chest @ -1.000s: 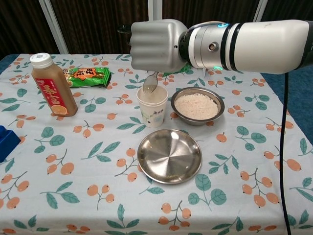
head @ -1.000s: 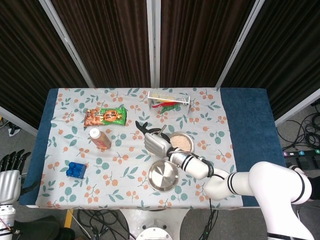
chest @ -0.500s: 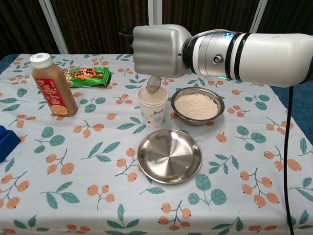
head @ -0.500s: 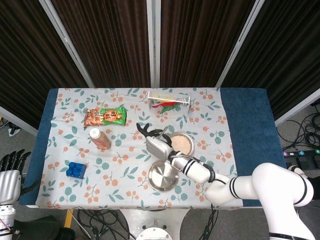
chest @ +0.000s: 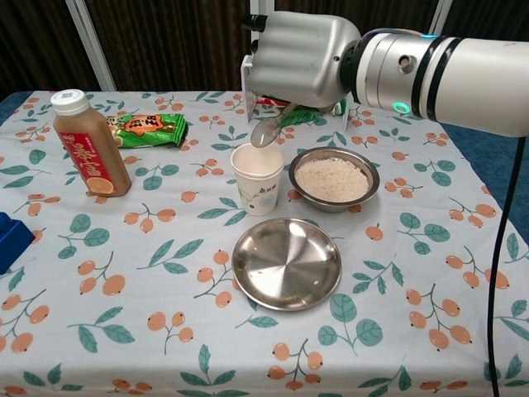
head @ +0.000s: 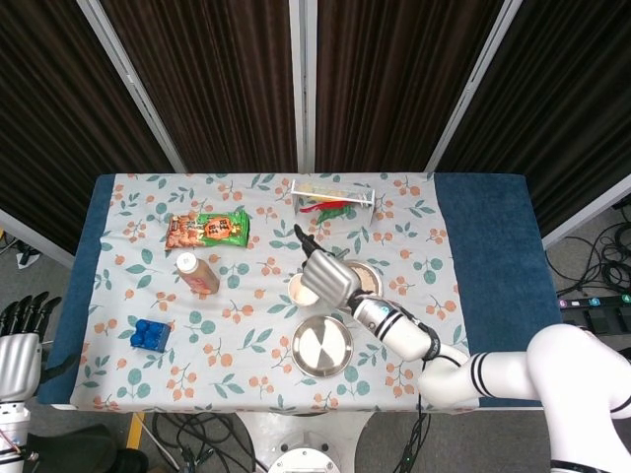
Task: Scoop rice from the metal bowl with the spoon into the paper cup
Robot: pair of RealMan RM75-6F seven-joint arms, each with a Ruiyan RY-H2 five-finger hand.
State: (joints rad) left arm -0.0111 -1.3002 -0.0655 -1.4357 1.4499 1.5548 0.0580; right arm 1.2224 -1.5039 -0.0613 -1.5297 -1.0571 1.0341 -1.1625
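Note:
My right hand [chest: 302,58] [head: 330,277] hovers above the table and holds a metal spoon [chest: 269,129]. The spoon's bowl hangs just above the rim of the white paper cup [chest: 258,179] [head: 299,290]. Right of the cup stands the metal bowl [chest: 334,178] [head: 365,282] with white rice in it. My left hand [head: 18,347] hangs off the table's left edge in the head view, open and holding nothing.
An empty metal plate [chest: 287,263] [head: 321,345] lies in front of the cup. A brown drink bottle [chest: 80,142], a green snack packet [chest: 145,129] and a blue object [head: 148,335] are to the left. A clear rack [head: 335,197] stands at the back.
My right hand has risen and shifted to the right with the spoon. The spoon has come up out of the cup and now hangs above its rim.

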